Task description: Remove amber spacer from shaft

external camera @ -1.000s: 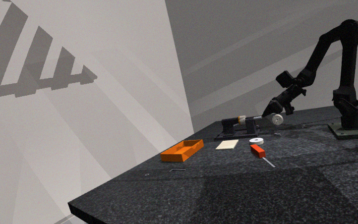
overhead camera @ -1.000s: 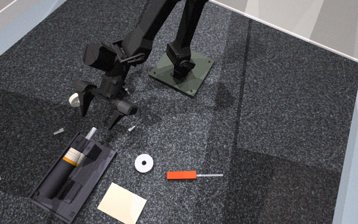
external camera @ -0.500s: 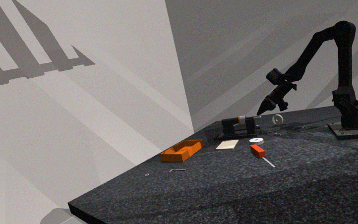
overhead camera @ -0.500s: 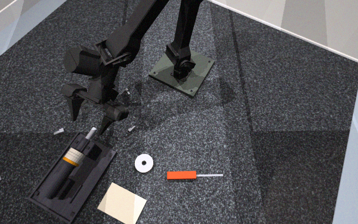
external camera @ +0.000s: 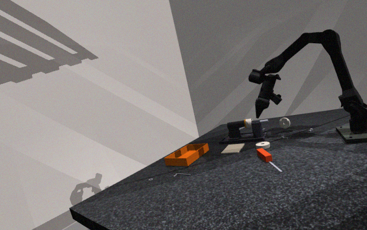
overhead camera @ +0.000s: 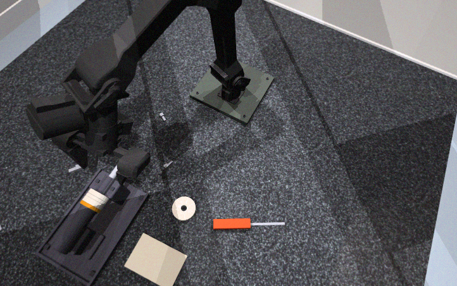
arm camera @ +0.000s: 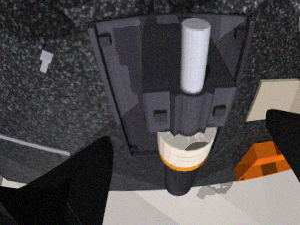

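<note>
My gripper (overhead camera: 103, 174) (external camera: 257, 116) (arm camera: 193, 131) is open and empty, its fingers pointing down above the shaft end of the fixture. The light grey shaft (overhead camera: 113, 171) (external camera: 264, 120) (arm camera: 195, 56) sticks out of the dark post (external camera: 257, 129) (arm camera: 160, 106). Beyond the post, cream spacers (overhead camera: 95, 198) (external camera: 248, 122) (arm camera: 182, 154) sit in line with it. The amber spacer (overhead camera: 90, 206) (external camera: 245, 123) (arm camera: 185, 169) is between them and the black housing (overhead camera: 75, 226) (external camera: 235, 125) (arm camera: 178, 184). The shaft inside the spacers is hidden.
Beside the fixture base (overhead camera: 125, 216) (external camera: 243, 140) lie a beige block (overhead camera: 153, 256) (external camera: 233, 148) (arm camera: 275, 96), a white ring (overhead camera: 177, 207) (external camera: 258, 145) and a red-handled screwdriver (overhead camera: 231, 223) (external camera: 264, 155). An orange tray (external camera: 177, 162) stands farther off. A pale disc (external camera: 282, 123) stands on edge behind.
</note>
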